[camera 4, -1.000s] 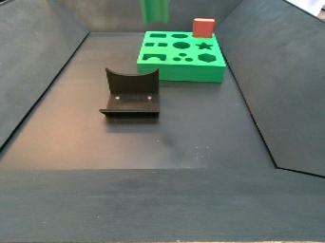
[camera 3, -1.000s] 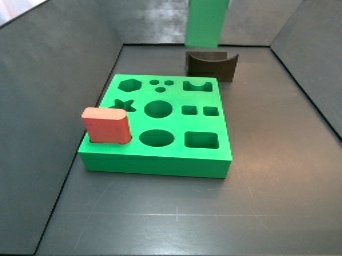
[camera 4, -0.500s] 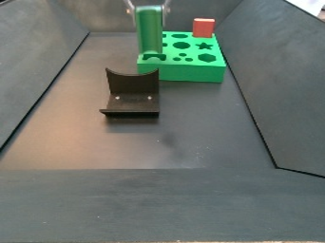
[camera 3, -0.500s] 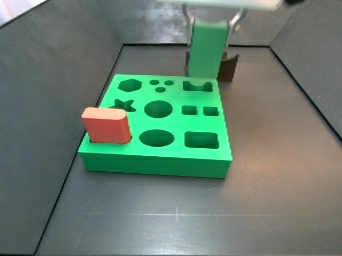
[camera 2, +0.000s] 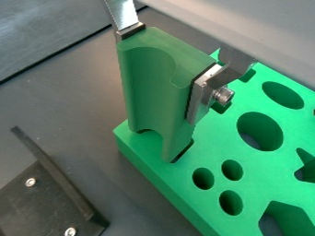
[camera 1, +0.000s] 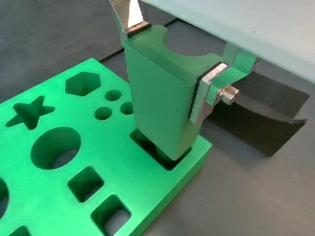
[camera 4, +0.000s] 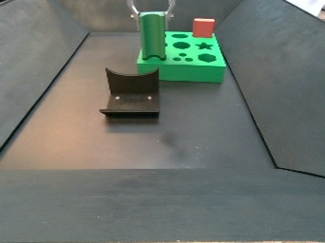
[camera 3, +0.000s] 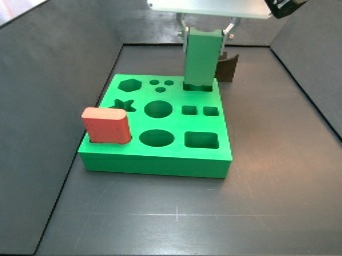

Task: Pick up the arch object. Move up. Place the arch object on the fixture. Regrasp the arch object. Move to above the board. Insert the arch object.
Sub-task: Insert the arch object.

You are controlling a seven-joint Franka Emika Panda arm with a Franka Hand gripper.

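Wrist view: arch object point(camera 1: 163, 101) between claw point(camera 1: 172, 57) fingers.

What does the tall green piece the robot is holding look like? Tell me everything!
The arch object is a tall, smooth, matte green block that looks like plastic. It stands upright, clamped between the end effector's silver fingers near its top. A curved groove runs down one face in a wrist view. Its lower end hovers just above a cut-out at the edge of the green board, near the dark fixture.

Even, soft lighting throughout; faint shadows, sharp focus, no glare.
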